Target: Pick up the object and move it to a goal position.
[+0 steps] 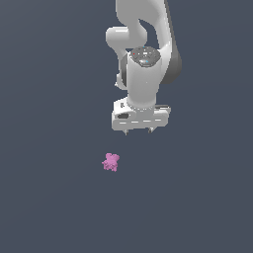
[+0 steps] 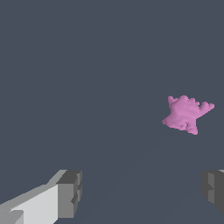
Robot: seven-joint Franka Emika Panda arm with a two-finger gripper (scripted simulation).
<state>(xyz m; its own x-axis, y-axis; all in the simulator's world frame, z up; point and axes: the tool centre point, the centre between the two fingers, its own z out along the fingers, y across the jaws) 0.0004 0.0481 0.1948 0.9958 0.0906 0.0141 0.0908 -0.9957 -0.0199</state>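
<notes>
I see the object (image 1: pixel 110 162), a small pink-magenta lumpy figure with knobby bumps sticking out around its edge, lying on the plain dark grey-blue floor (image 1: pixel 49 197) with nothing touching it. In the exterior view it sits below the gripper (image 1: pixel 138 131) and a little toward that view's left, clearly apart from the two short fingertips. In the wrist view I get the same figure (image 2: pixel 187 113) as a flat, star-like lump, lying ahead of the fingers and off toward one of them rather than centred in the gap. The gripper (image 2: pixel 142 192) has its fingers spread wide and holds nothing: I can see one grey pad (image 2: pixel 70 193) at the end of its white finger body and the other pad (image 2: pixel 213 189) cut off at the picture's edge, with only bare floor between them. In the exterior view the white hand (image 1: pixel 141 116) points straight down, and the white arm (image 1: pixel 143 34) rises behind it out of the frame. I cannot tell from these views how high the fingertips are above the floor.
</notes>
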